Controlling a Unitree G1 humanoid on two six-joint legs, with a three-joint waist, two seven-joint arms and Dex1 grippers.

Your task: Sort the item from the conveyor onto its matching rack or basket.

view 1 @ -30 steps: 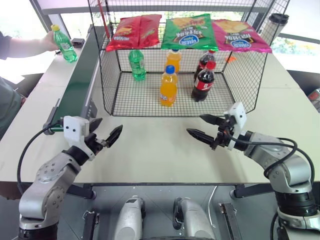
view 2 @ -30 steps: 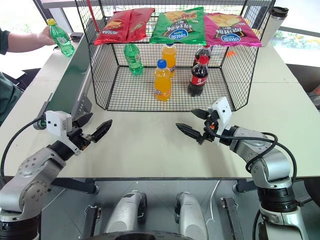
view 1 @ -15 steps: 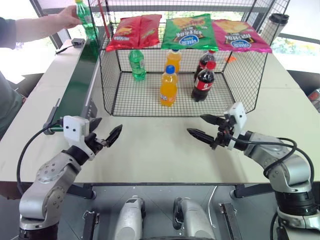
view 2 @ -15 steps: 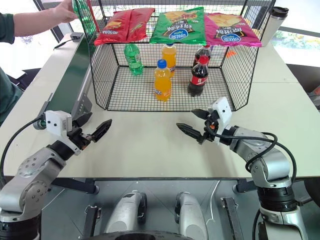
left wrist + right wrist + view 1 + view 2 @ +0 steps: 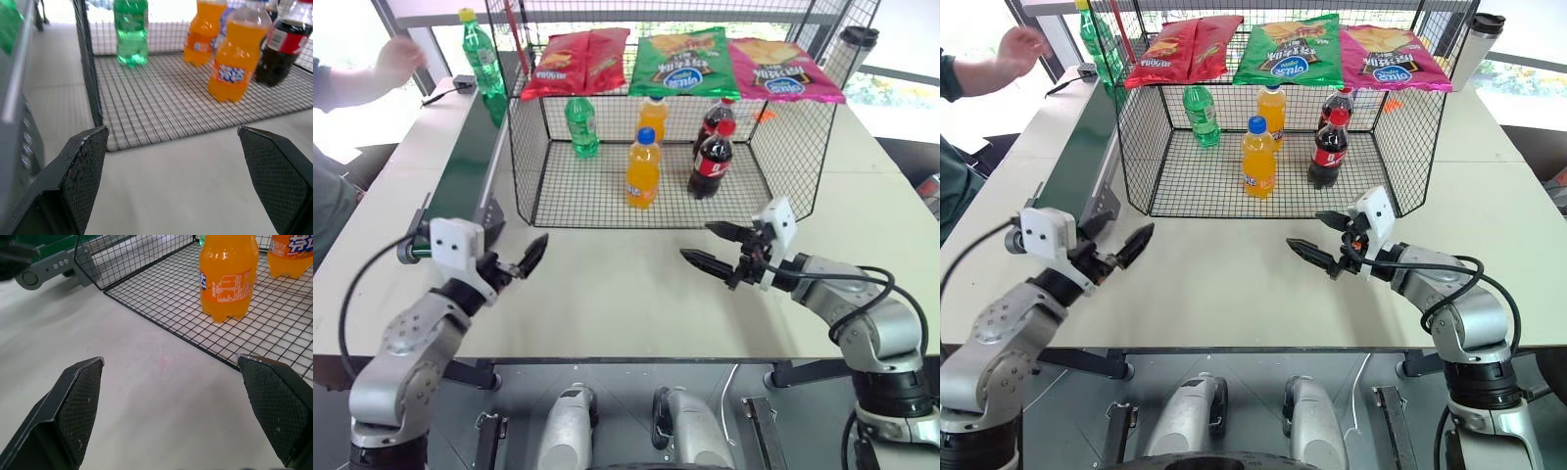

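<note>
— Nearest us, the left claw [image 5: 522, 262] is hanging over the pale tabletop [image 5: 607, 294], its two black fingers spread wide and nothing between them. The right claw [image 5: 717, 246] is standing open in the same way, empty, touching nothing.

— And the thing it's meant to sort?

— The small clear-green plastic soda bottle with the yellow cap [image 5: 483, 67] is standing upright at the far end of the long dark-green conveyor belt in its grey metal frame [image 5: 468, 162], well apart from both claws. A person's hand [image 5: 399, 57] is hovering just beside it, not touching.

— So what's worrying you?

— I reckon a tall, narrow bottle could tip over as the belt is carrying it along. If the left claw is reaching in while that hand is near, they could clash. The belt is also running right against the side of the big black wire-mesh cage [image 5: 530, 166], so a wide-spread finger could be snagging the mesh on the way in.

— And inside the cage?

— A green bottle with a green cap [image 5: 580, 125] is waiting at the back left, with orange soda bottles [image 5: 643, 168] and dark cola bottles [image 5: 711, 159] beside it. Crisp packets [image 5: 685, 63] are lying on the flat top. Knocking those bottles over while placing is the other risk, I'd say.
</note>
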